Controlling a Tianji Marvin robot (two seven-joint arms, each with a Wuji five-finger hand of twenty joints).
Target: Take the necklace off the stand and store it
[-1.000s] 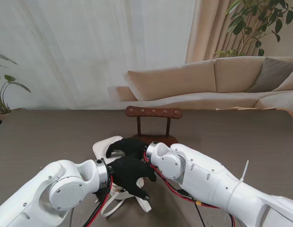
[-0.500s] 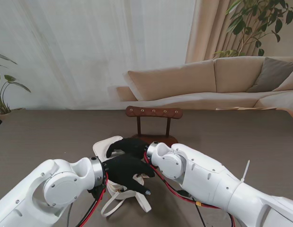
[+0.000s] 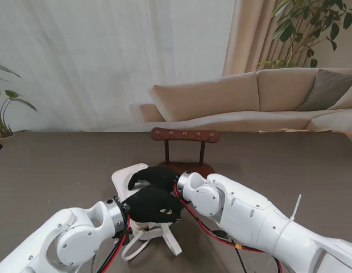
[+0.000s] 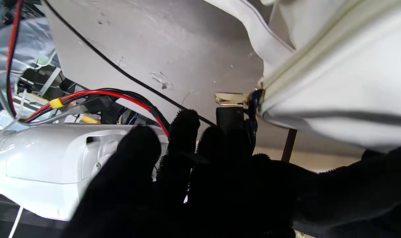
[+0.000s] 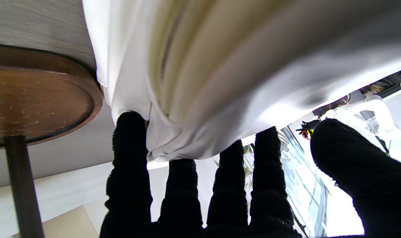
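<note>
Currently, I see both hands on the white pouch (image 3: 143,227) lying on the tabletop (image 3: 62,165) nearer to me than the wooden stand (image 3: 185,136). The left hand (image 3: 153,205) has its fingers (image 4: 184,132) curled at the gold zipper pull (image 4: 230,98); the right hand (image 3: 156,177) presses its fingers (image 5: 129,148) against the pouch fabric. I cannot make out the necklace in any view.

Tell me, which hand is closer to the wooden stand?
Right. The right hand rests on the white bag just beside the stand; the left hand sits nearer to me, farther from it.

Stand view high, facing table; wrist views close, inverted — all share white pouch (image 3: 143,200).
</note>
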